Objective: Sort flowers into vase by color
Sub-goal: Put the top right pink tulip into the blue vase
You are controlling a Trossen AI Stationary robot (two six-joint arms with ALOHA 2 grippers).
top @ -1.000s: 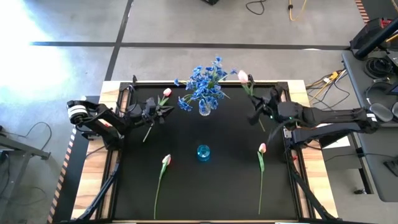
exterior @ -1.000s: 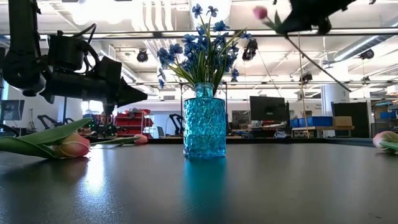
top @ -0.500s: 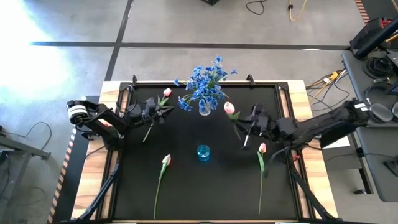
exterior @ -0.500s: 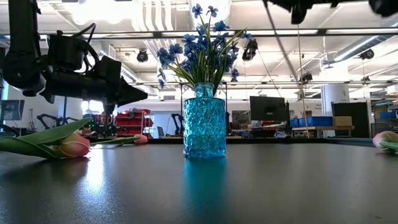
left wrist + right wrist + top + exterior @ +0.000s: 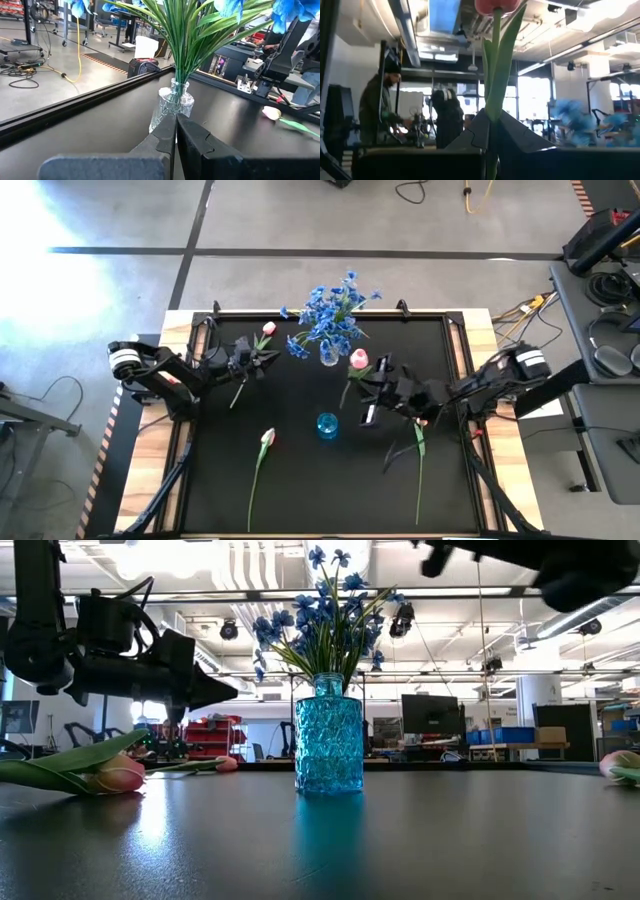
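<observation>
1. Above the table's (image 5: 230, 480) middle, right of the blue vase (image 5: 327, 425), the right gripper (image 5: 372, 392) grips a tulip (image 5: 357, 360).
2. Far left, the left gripper (image 5: 262, 358) hangs closed, empty, beside another tulip (image 5: 268, 329).

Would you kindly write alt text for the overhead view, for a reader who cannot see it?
The right claw holds a pink tulip above the black table, between the clear vase of blue flowers and the empty blue vase. The left claw waits shut at the left; three more tulips lie flat.
</observation>
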